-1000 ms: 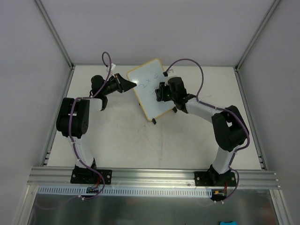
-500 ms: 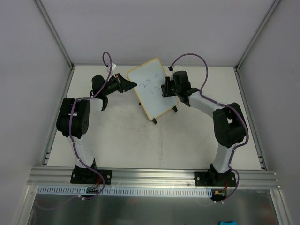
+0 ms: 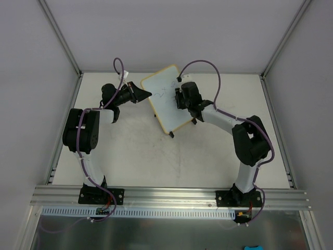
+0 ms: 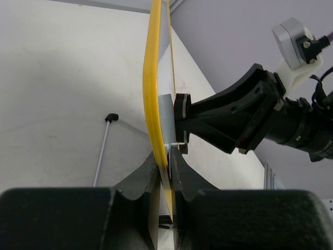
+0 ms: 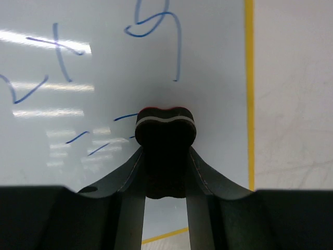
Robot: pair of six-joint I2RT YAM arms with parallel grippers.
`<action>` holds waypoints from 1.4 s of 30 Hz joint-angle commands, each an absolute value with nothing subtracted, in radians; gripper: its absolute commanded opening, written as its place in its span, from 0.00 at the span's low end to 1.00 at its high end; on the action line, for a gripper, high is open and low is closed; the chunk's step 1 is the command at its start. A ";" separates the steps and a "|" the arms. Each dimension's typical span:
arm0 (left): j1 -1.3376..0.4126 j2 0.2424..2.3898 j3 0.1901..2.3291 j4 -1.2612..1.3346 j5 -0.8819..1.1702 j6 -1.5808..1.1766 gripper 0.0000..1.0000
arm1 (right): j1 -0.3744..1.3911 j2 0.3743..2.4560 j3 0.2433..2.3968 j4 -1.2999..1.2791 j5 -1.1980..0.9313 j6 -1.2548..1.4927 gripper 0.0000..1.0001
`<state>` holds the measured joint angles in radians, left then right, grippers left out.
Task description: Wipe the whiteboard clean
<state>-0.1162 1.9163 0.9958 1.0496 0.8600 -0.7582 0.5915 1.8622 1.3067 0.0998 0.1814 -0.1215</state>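
Seen edge-on, the thin yellow-framed whiteboard stands upright, its left edge pinched between the black fingers of the left gripper. From the right, the black right gripper presses a small black eraser block flat against the board's white face. At left, a small black foot on a thin pale leg shows against the white table.

Whiteboard: white, with a yellow frame.
Writing: thin blue lines.
Eraser: black, red at the top, one pale stripe.
Left claw: black.
Right claw: black.
Arms: white and black.
Cables: purple.
Counter: pale, with grey smudges.
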 commanded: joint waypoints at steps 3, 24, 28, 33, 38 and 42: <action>-0.137 1.876 1.014 1.097 0.957 -0.670 0.00 | 0.744 1.919 1.342 0.117 0.169 -0.129 0.00; -0.138 1.873 1.012 1.094 0.956 -0.670 0.00 | 0.713 1.925 1.353 0.092 0.149 -0.077 0.00; -0.138 1.873 1.014 1.094 0.957 -0.670 0.00 | 0.608 1.907 1.350 0.084 0.118 -0.074 0.00; -0.138 1.868 1.011 1.094 0.956 -0.670 0.00 | 0.517 1.899 1.367 0.072 0.092 -0.083 0.00; -0.138 1.870 1.011 1.092 0.957 -0.667 0.00 | 0.456 1.911 1.408 0.032 0.094 -0.112 0.00; -0.138 1.870 1.011 1.092 0.957 -0.667 0.00 | 0.434 1.928 1.431 0.023 0.081 -0.126 0.00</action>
